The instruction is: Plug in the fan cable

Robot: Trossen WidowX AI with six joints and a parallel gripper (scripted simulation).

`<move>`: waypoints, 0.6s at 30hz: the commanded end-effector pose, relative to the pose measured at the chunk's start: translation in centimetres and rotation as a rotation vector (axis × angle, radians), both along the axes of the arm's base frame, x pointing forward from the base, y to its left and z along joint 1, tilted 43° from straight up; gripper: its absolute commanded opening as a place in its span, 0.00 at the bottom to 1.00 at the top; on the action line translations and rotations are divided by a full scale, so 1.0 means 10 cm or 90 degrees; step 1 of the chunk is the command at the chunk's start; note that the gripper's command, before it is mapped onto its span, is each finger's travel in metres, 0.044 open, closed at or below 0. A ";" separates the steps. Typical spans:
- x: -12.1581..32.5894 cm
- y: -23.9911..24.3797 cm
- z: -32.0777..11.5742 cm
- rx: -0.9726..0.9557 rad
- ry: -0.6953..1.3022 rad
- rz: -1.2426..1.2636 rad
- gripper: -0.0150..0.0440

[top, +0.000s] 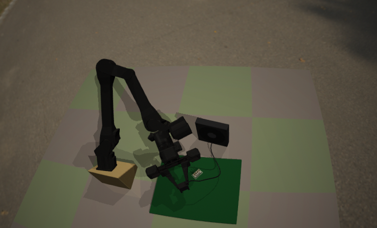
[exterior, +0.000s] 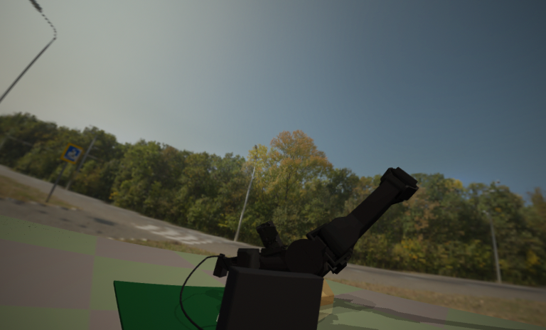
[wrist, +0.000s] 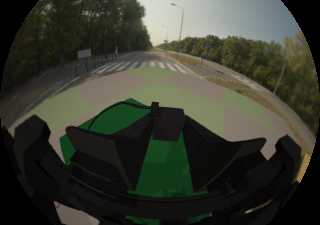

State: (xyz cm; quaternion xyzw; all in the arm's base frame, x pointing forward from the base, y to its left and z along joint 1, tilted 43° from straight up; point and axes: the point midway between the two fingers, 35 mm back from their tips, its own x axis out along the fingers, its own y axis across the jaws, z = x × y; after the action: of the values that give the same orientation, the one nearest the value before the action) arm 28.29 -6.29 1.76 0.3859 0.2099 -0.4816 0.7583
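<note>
The pincer (top: 183, 186) (exterior: 220, 266) (wrist: 168, 117) is clamped on the dark plug (top: 184, 188) (exterior: 220, 267) (wrist: 168, 125), held above the green board (top: 216, 192) (exterior: 148, 306) (wrist: 142, 177). From its tips the cable (top: 204, 181) (exterior: 182, 290) (wrist: 111, 108) loops away to the fan (top: 212, 132) (exterior: 271, 300). Seen from the top, the pale four-pin header (top: 195, 176) lies up and to the right of the plug, near but apart, its long axis slanting up to the right. The coming move likely has to carry the plug that way, matching that slant before pressing down.
</note>
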 end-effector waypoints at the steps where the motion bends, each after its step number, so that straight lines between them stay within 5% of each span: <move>1: -0.01 0.02 -0.04 -0.001 0.002 -0.001 0.25; 18: 0.01 0.12 -0.15 -0.001 0.002 -0.002 0.25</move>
State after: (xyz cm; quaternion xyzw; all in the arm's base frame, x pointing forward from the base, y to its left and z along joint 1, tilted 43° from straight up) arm 28.40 -5.32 0.55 0.3868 0.2109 -0.4817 0.7575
